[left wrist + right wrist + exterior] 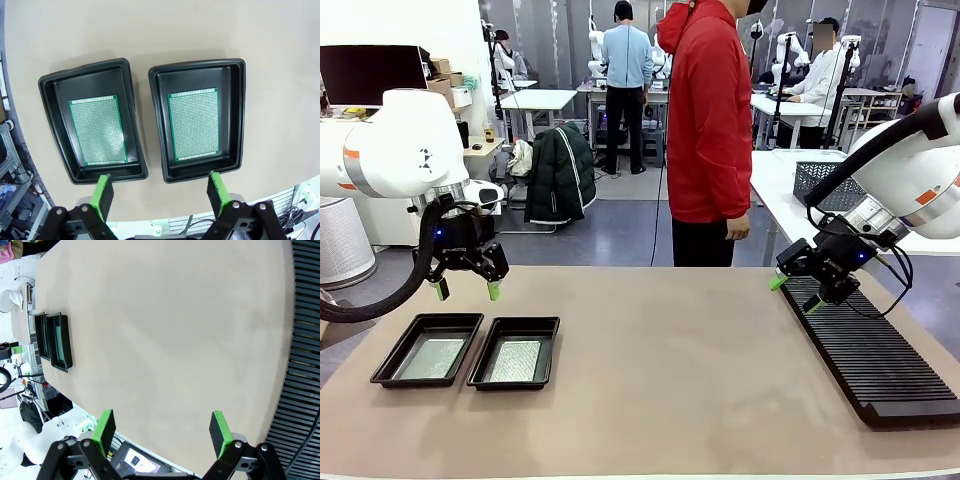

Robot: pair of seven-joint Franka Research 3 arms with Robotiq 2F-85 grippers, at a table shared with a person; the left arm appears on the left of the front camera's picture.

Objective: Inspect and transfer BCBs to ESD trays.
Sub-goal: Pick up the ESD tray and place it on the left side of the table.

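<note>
On the beige table [670, 370] there are 2 ESD trays, side by side and not touching, at about 8 o'clock from the table centre in the front view. The left tray [428, 349] and the right tray [516, 352] each hold 1 green board lying flat on the floor of the tray. In the left wrist view, the 2 BCBs are clear: one board [97, 130] lies in the tray at 9 o'clock, and the other board [193, 123] lies in the tray at 3 o'clock. Both boards lie inside the rims with black margin around them.

The left gripper [467, 290] hangs above the far edge of the trays, its green-padded fingers [102, 192] spread wide and empty, touching nothing. From its own camera, the trays are at 12 o'clock from the fingertips.

The right gripper [796, 293] is at 3 o'clock on the table, above the far-left end of the long black slotted rack [875, 355]. Its fingers [220, 432] are also spread apart and hold nothing. In the right wrist view, the rack runs along the 3 o'clock edge, and the trays are small at 9 o'clock.

A person in a red top [708, 120] stands at the far side of the table, at 12 o'clock, with a hand [739, 229] down at the side.
</note>
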